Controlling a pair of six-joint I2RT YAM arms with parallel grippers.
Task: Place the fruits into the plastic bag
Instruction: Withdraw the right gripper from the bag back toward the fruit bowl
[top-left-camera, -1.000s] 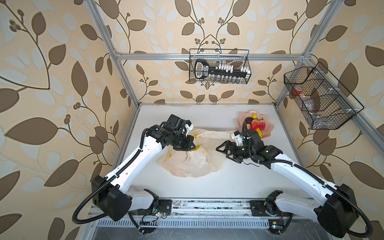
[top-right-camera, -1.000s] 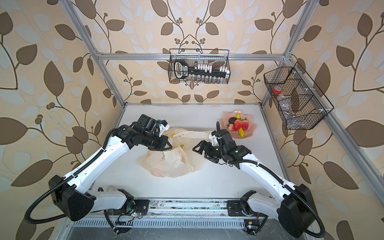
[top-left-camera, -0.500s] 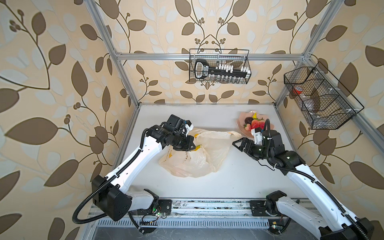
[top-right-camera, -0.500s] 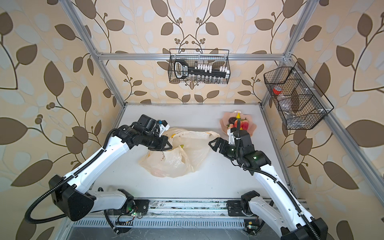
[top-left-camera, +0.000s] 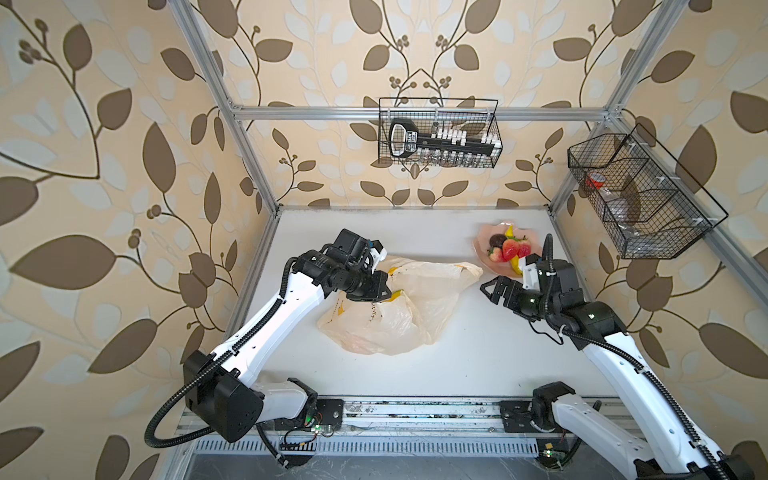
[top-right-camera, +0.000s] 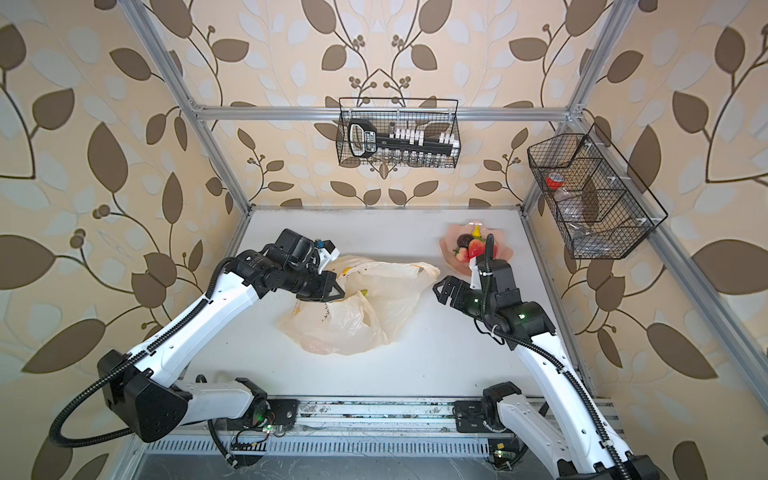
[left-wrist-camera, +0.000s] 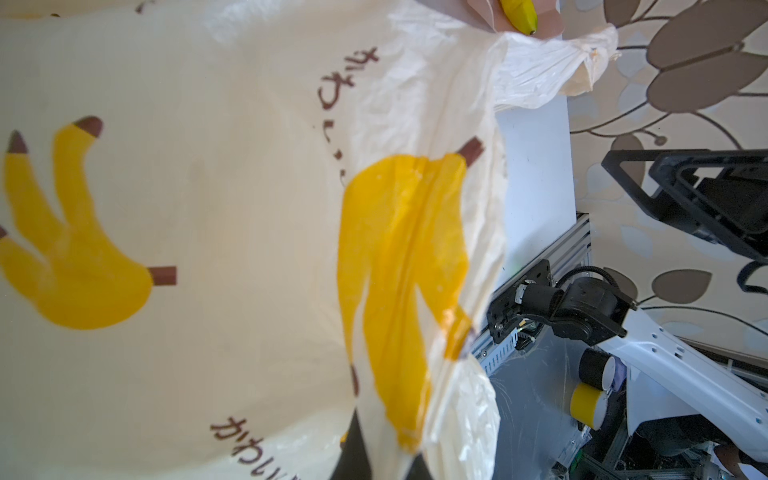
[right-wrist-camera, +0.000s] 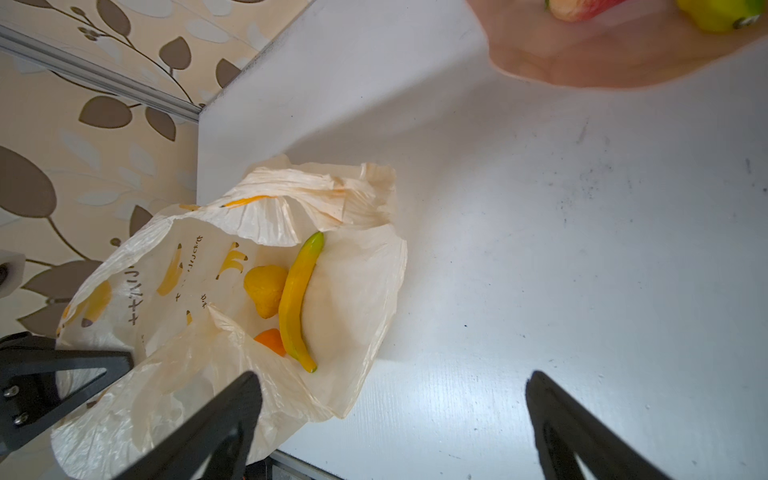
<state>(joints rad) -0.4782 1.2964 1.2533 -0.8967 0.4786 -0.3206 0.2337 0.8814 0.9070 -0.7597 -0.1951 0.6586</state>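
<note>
**A:** Your left pincer?
**B:** Clamped on the rim of the plastic bag. The bag's printed film fills your left wrist view.

**A:** Your right pincer?
**B:** Fingers spread wide, gripping nothing, over bare table. In both top views the bag lies at its nine o'clock, near, with the mouth gaping toward it. The pink plate is at its twelve o'clock, just beside.

**A:** Fruits?
**B:** Your right wrist view shows a banana, a pear and an orange inside the bag. The strawberries, a dark piece and a second banana are on the plate.
</note>
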